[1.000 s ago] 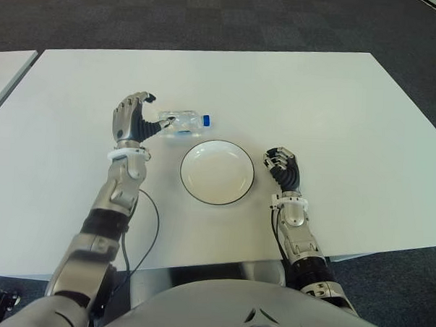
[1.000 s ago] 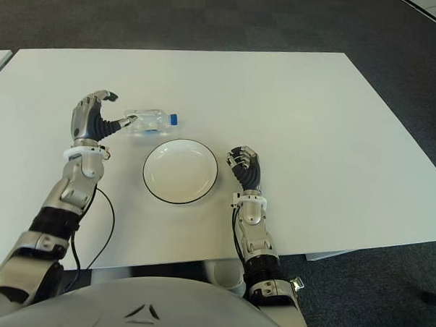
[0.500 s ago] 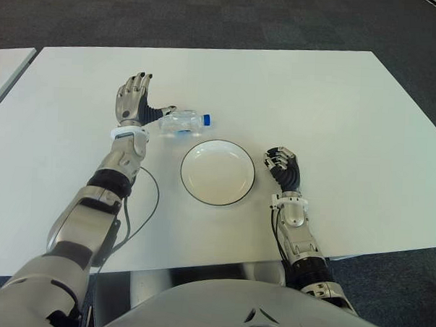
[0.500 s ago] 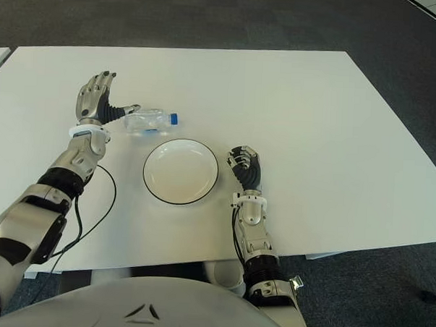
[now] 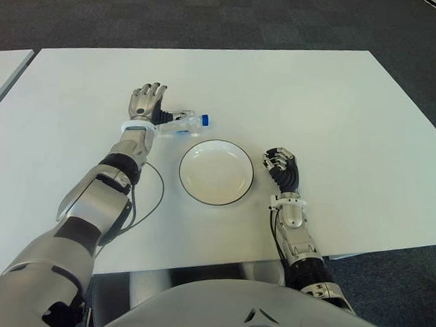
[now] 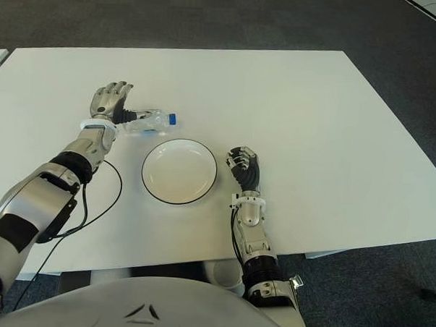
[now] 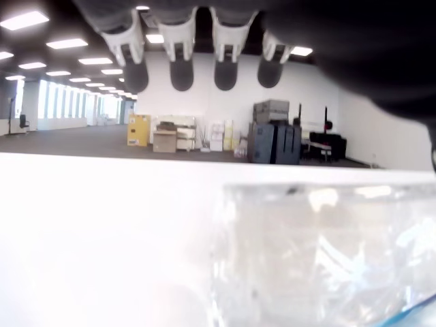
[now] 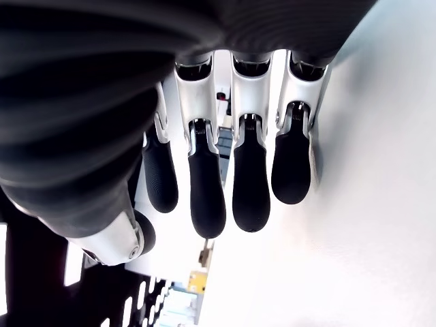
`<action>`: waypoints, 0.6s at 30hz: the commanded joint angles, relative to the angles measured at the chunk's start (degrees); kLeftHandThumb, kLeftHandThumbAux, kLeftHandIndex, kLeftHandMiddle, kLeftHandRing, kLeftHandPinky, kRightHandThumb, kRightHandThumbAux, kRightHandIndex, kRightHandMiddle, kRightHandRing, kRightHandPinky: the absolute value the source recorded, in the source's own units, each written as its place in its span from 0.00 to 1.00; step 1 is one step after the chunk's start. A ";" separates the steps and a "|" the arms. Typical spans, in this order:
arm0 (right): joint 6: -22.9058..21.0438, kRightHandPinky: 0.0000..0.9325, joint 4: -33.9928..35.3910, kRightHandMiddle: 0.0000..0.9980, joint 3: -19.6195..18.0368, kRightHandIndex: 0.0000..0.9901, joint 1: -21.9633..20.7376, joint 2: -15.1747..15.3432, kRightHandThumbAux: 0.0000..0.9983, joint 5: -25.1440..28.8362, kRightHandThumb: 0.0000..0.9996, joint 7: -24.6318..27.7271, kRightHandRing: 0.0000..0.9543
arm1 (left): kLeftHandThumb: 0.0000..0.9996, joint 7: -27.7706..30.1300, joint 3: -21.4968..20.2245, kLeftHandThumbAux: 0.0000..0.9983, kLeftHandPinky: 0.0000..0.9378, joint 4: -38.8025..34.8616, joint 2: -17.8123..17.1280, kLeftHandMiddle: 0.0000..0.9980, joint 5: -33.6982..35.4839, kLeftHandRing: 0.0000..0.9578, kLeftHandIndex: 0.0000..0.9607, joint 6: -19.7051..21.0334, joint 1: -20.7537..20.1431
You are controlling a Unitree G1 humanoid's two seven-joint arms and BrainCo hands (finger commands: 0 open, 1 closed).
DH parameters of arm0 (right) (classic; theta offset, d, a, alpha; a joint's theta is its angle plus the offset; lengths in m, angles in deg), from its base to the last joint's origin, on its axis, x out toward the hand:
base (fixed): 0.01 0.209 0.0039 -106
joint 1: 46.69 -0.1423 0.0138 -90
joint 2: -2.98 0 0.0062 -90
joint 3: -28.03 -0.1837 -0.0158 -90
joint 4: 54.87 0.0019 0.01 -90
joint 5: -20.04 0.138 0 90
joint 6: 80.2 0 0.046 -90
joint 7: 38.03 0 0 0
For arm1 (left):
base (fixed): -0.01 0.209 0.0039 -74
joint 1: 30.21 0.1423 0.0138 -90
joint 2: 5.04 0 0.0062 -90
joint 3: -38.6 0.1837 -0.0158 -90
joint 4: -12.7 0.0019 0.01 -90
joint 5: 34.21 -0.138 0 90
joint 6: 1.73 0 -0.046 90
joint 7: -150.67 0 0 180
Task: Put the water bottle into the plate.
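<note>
The clear water bottle (image 5: 182, 123) with a blue cap is seen lying on its side on the white table (image 5: 336, 111), just behind the rim of the empty white plate (image 5: 216, 171). Its base end is met by the left hand (image 5: 146, 106), whose fingers (image 7: 178, 61) are extended past it, not closed around it. The right hand (image 5: 281, 168) is seen just right of the plate, its fingers curled on nothing.
</note>
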 commanded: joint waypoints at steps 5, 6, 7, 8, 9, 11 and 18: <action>-1.45 0.63 -0.79 0.56 0.12 0.43 1.83 -0.37 0.73 -0.39 0.70 -0.11 0.61 | 0.62 4.75 6.73 0.25 0.00 4.35 0.73 0.00 -3.25 0.00 0.00 -0.96 -2.03; -1.43 0.63 -0.79 0.56 0.11 0.43 1.85 -0.39 0.73 -0.45 0.70 -0.21 0.61 | 0.62 5.27 7.66 0.26 0.00 4.64 0.92 0.00 -3.80 0.00 0.00 -0.92 -2.11; -1.41 0.63 -0.78 0.57 0.12 0.43 1.86 -0.41 0.73 -0.49 0.70 -0.29 0.61 | 0.62 5.61 8.32 0.26 0.00 4.83 1.03 0.00 -4.07 0.00 0.00 -0.88 -2.17; -1.23 0.63 -0.88 0.57 0.10 0.43 1.85 -0.47 0.73 -0.54 0.70 -0.47 0.61 | 0.63 6.19 9.45 0.26 0.00 5.35 1.57 0.00 -4.80 0.00 0.00 -0.61 -2.06; -1.09 0.63 -0.95 0.56 0.09 0.43 1.84 -0.50 0.73 -0.57 0.70 -0.60 0.61 | 0.63 6.59 10.30 0.27 0.00 5.73 1.96 0.00 -5.27 0.00 0.00 -0.40 -1.99; -0.94 0.63 -0.90 0.56 0.05 0.43 1.90 -0.56 0.73 -0.51 0.70 -0.69 0.61 | 0.63 7.37 12.10 0.27 0.00 6.37 2.40 0.00 -6.44 0.00 0.00 -0.09 -1.90; -0.84 0.62 -0.36 0.57 -0.07 0.43 2.26 -0.83 0.73 -0.27 0.70 -1.00 0.61 | 0.63 9.08 16.22 0.28 0.00 7.24 2.26 0.00 -8.68 0.00 0.00 0.44 -1.95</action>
